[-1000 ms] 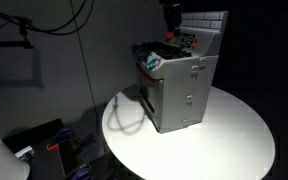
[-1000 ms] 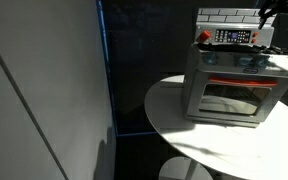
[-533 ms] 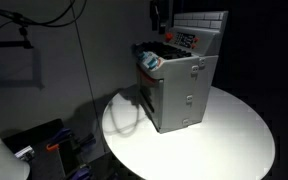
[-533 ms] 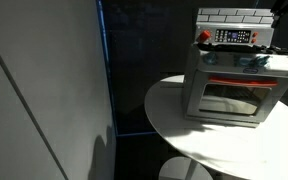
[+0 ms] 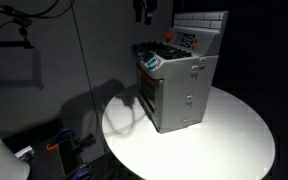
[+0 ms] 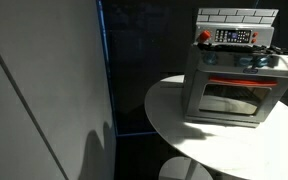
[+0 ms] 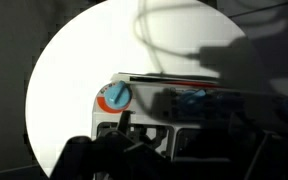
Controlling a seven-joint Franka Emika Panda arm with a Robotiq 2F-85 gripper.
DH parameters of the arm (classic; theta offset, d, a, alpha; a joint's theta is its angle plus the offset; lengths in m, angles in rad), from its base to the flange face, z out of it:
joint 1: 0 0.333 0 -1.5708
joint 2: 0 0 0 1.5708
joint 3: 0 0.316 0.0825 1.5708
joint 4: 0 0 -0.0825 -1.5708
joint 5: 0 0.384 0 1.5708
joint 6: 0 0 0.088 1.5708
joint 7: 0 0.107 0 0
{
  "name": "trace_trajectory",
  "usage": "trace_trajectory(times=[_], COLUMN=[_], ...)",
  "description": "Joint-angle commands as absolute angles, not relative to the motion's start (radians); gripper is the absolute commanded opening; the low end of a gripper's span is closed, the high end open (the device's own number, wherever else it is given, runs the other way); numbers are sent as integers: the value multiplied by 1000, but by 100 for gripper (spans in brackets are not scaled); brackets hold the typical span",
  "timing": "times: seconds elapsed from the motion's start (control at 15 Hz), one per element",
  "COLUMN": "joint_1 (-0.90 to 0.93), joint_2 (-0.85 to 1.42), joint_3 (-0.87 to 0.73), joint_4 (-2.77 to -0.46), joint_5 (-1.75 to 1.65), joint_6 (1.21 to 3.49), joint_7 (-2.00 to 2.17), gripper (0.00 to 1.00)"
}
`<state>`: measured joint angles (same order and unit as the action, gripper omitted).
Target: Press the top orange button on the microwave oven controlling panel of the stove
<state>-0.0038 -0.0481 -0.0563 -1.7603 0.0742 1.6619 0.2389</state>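
Note:
The grey toy stove (image 5: pixel 184 90) stands on a round white table and also shows in the other exterior view (image 6: pixel 234 85). Its small dark control panel (image 5: pixel 187 38) with red-orange and white marks sits in the pale tiled back wall, and faces the camera in an exterior view (image 6: pixel 234 36). My gripper (image 5: pixel 142 11) hangs high at the top edge, above and beside the stove and apart from the panel. It is dark, and its jaws are not readable. The wrist view looks down on the stove top (image 7: pixel 184 100) in shadow.
The round white table (image 5: pixel 234 140) carries only the stove and also shows in the other views (image 6: pixel 184 120) (image 7: pixel 84 60). A blue-and-orange round piece (image 7: pixel 117 96) sits at the stove's corner. Cables hang by the grey wall (image 5: pixel 79 40). Dark gear lies on the floor (image 5: pixel 44 140).
My gripper has moved up and sideways away from the back wall and panel. It has left the frame in the front-facing exterior view.

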Motion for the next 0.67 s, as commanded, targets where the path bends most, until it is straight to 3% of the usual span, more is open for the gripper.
trace_trajectory(times=[0.0, 0.6], joint_1=[-15, -16], joint_2=[-103, -98], joint_3=[-48, -43], joint_4=[-1777, -1766], joint_5=[92, 75], joint_6=[1611, 1605], joint_7=[174, 189], gripper=[100, 100])
